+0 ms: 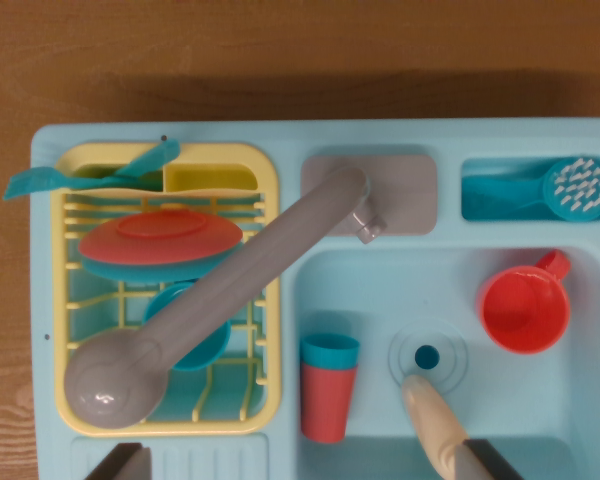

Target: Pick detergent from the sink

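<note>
Detergent stands in sink; fingers cropped below.

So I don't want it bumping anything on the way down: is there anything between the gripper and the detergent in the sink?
Nothing visible. The detergent stands upright in the basin with open space around it, between the open gripper fingers at the frame's bottom. The faucet is swung over the rack. A cream object lies apart, to the wrist view's right.

A light blue toy sink is seen from above on a wooden table. In the basin, a red-and-teal detergent bottle is stood left of the drain; a red cup is placed right. The grey faucet is swung over the yellow dish rack. A cream object is seen near the drain; the jaw state is not shown.
</note>
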